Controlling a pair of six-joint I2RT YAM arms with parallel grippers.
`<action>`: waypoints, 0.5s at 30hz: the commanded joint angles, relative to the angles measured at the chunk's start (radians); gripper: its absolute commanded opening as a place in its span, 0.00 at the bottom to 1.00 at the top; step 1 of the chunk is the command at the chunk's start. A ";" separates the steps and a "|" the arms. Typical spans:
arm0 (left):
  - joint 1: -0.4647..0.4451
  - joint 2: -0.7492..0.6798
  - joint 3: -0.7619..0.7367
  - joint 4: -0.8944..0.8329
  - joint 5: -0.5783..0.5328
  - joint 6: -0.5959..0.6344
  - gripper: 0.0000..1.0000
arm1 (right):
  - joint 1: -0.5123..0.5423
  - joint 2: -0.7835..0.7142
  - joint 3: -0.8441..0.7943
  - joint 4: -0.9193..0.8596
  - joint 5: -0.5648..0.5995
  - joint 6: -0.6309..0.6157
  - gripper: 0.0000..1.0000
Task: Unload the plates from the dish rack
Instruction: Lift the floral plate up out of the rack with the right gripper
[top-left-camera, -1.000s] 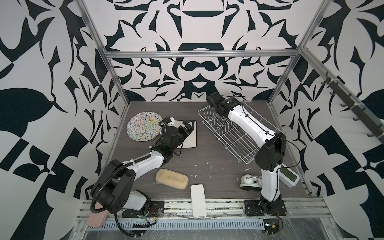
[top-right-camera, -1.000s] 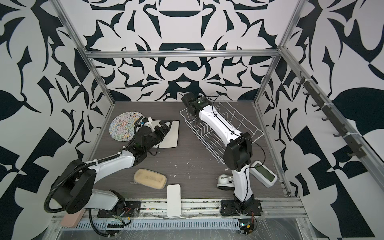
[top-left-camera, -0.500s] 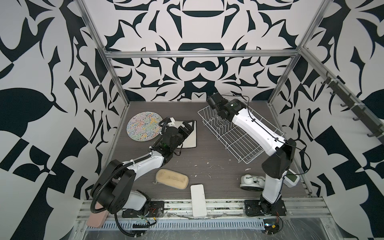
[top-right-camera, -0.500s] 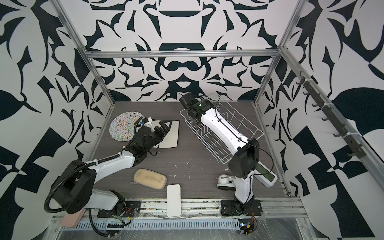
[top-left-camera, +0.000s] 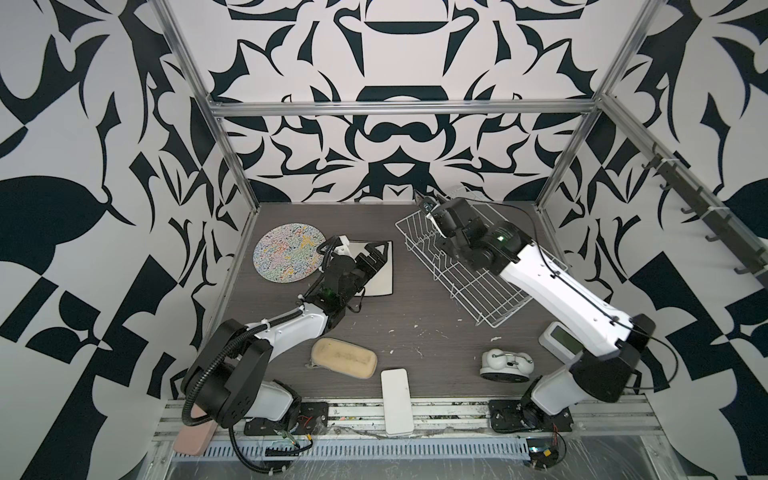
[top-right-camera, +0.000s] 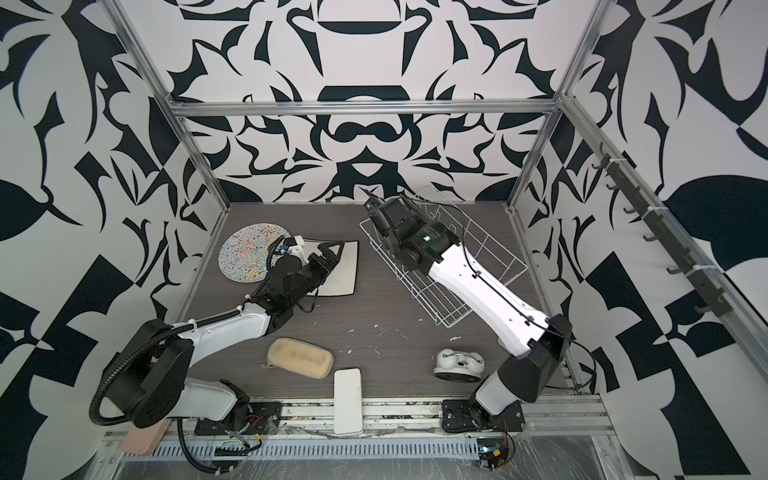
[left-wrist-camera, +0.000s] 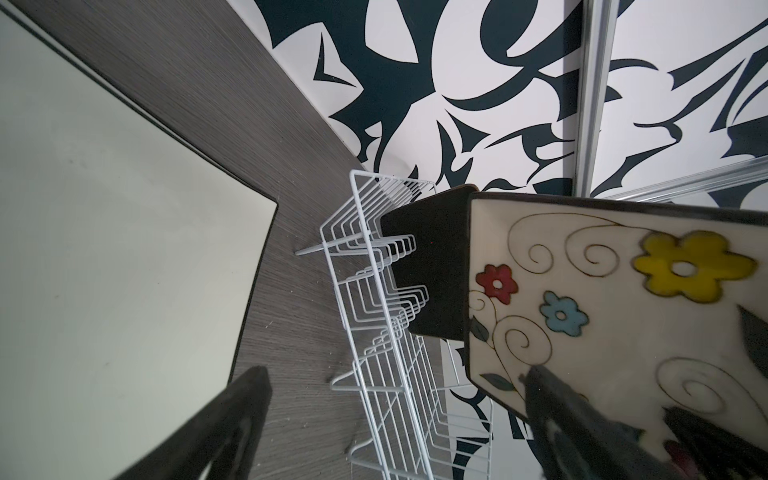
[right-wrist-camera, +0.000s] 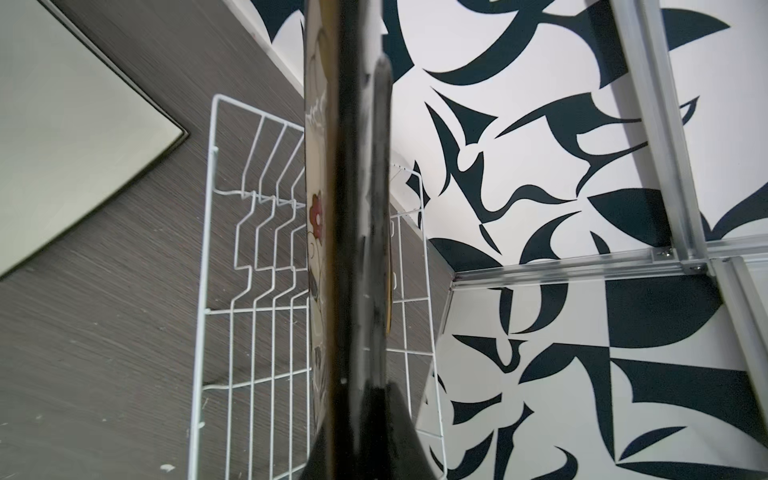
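A: What is the right gripper (top-left-camera: 428, 206) doing?

B: Its jaws are pinching tight on the flowered plate (left-wrist-camera: 602, 316), gripping it at the rim. The plate is standing on edge between the jaws and reaching out past the fingertips, above the far end of the dish rack (top-left-camera: 469, 286).

A: How is that plate looking?

B: Square, with a cream glazed face and a thin dark rim. Red, blue and yellow flowers, brown curling tendrils and dark leaves are showing on it. The right wrist view is catching it edge-on, with only a sliver of the painted face.

A: Anything lying close to those jaws?

B: A dark brown-black square plate (left-wrist-camera: 428, 266) is sitting just behind the flowered one, with the rack's white prongs crossing its lower part. Whether it is resting in a slot, I cannot tell. The arm is covering it in both top views.

A: And the left gripper (top-left-camera: 375, 254)?

B: Its jaws are standing wide apart, holding nothing. Right beneath them a pale square plate (top-left-camera: 380, 284) is lying flat on the table (top-left-camera: 415, 316), showing a plain off-white surface with a narrow dark edge. The fingertips are not touching it.

A: The round one?

B: The round plate (top-left-camera: 289, 251) is lying flat just beside the left jaws, on their side away from the rack. Multicolour squiggles are covering its whole face.
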 joint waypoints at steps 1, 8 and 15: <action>0.004 -0.001 -0.009 0.037 -0.012 0.016 0.99 | 0.003 -0.163 -0.032 0.291 -0.036 0.130 0.00; 0.004 -0.001 -0.029 0.073 -0.013 0.011 0.99 | 0.003 -0.293 -0.228 0.496 -0.201 0.316 0.00; 0.004 -0.033 -0.055 0.088 -0.033 0.000 0.99 | 0.003 -0.382 -0.447 0.793 -0.257 0.506 0.00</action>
